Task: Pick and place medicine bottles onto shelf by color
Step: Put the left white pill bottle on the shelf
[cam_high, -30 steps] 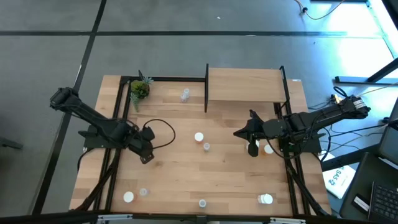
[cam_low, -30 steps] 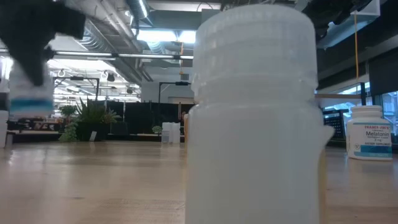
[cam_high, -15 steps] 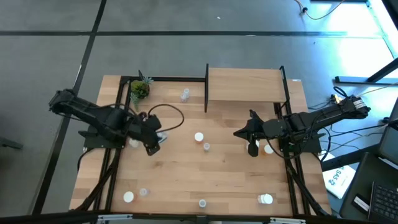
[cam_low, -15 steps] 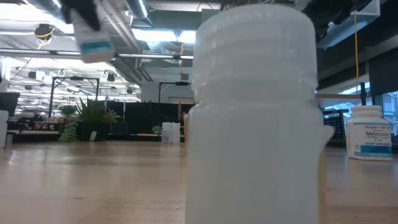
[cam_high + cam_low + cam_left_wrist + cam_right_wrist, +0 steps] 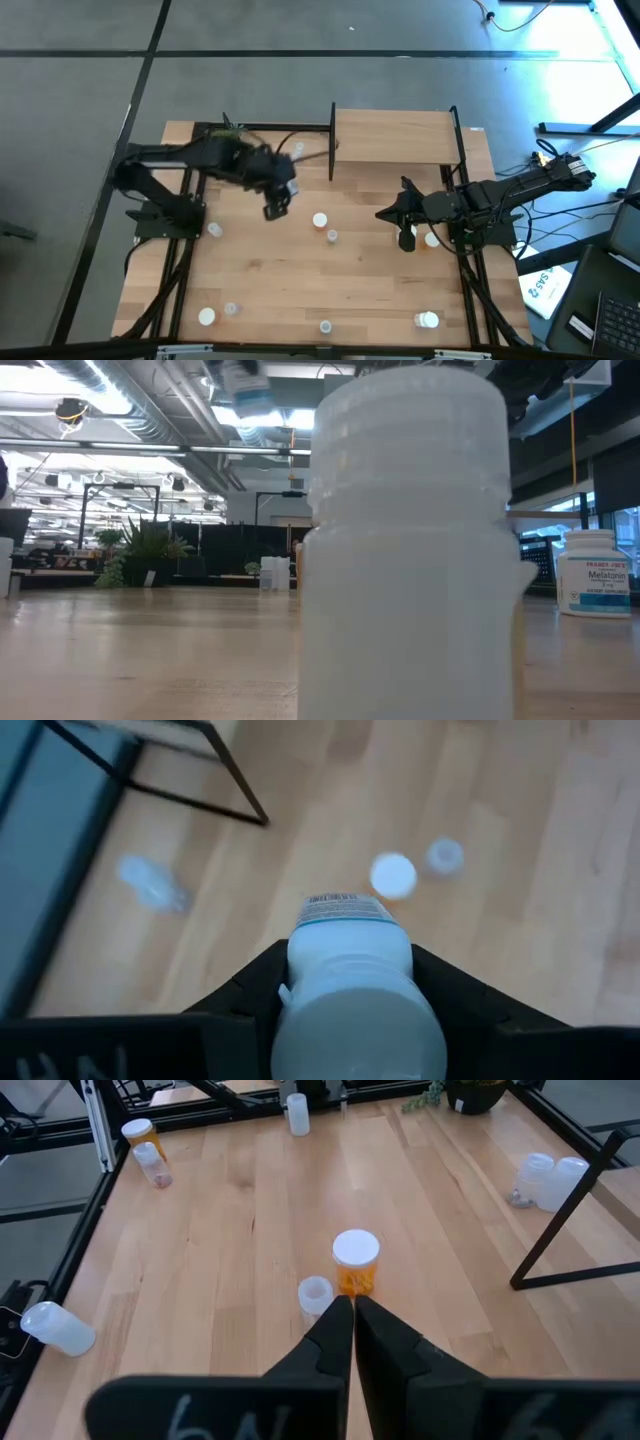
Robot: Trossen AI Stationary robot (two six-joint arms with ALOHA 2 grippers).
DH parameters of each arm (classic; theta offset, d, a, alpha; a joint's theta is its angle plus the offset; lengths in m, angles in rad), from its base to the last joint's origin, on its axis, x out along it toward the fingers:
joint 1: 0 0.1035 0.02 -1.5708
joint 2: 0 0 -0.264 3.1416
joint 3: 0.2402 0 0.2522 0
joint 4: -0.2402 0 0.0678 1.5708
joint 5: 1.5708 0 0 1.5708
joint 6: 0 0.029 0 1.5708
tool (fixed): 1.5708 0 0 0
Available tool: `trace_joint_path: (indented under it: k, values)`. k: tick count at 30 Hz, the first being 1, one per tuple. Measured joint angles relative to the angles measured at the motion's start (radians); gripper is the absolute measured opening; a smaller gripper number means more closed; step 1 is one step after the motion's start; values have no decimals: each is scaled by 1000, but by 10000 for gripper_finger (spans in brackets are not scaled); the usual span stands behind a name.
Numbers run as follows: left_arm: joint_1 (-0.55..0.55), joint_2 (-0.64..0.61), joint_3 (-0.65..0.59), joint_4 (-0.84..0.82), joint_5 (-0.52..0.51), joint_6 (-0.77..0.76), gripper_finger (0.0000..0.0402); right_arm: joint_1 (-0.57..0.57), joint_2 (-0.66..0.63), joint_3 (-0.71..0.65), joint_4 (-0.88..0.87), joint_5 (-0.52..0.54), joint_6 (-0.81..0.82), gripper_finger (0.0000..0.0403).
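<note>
My left gripper [image 5: 277, 207] hangs above the table's middle left, between the plant and the shelf [image 5: 395, 137], shut on a white medicine bottle with a blue label [image 5: 348, 945]; the low view shows that bottle [image 5: 245, 385] high up. My right gripper [image 5: 382, 213] waits shut near the shelf's right post, just short of an orange bottle [image 5: 355, 1260] and a clear one [image 5: 315, 1293] standing on the tabletop. A clear bottle [image 5: 298, 152] stands left of the shelf. My left gripper pinches the white bottle between its two fingers, one on each side of the body [image 5: 300, 975] near the cap end. The fingers slant down from the table's left. The bottle runs along them, label end [image 5: 345, 908] pointing away and down, lifted clear of the table.
A small potted plant [image 5: 226, 135] stands at the far left corner. Loose bottles dot the table: one by the left arm's base [image 5: 214, 230], several along the near edge [image 5: 325, 326]. One white bottle [image 5: 405, 550] fills the low view; a labelled one [image 5: 593, 572] stands to its right.
My left gripper has risen from the table's left side and swung toward the far edge and the shelf, rolling its wrist. The white bottle has gone with it, lifted well clear of the tabletop. A bottle the arm covered now shows by its base.
</note>
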Motion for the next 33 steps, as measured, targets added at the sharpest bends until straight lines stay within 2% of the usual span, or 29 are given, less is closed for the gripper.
trace_joint_path:
  k: [3, 9, 16, 20, 28, 33]
  values:
    - [57, 87, 146, -48, 25, 75, 153, 0, 0, 0, 0, 0, 0, 19]
    - [159, 222, 361, -64, 173, 242, 153, 0, 0, 0, 0, 0, 0, 19]
    - [210, 343, 529, -97, 183, 400, 154, 0, -1, 0, 50, 1, -55, 19]
    - [225, 389, 581, -87, 183, 478, 154, 0, -19, 0, 135, 14, -88, 19]
    - [290, 411, 573, -55, 175, 574, 153, 0, -46, 19, 140, 271, -132, 19]
    - [299, 418, 566, -44, 235, 562, 153, 1, -56, 24, 135, 280, -156, 19]
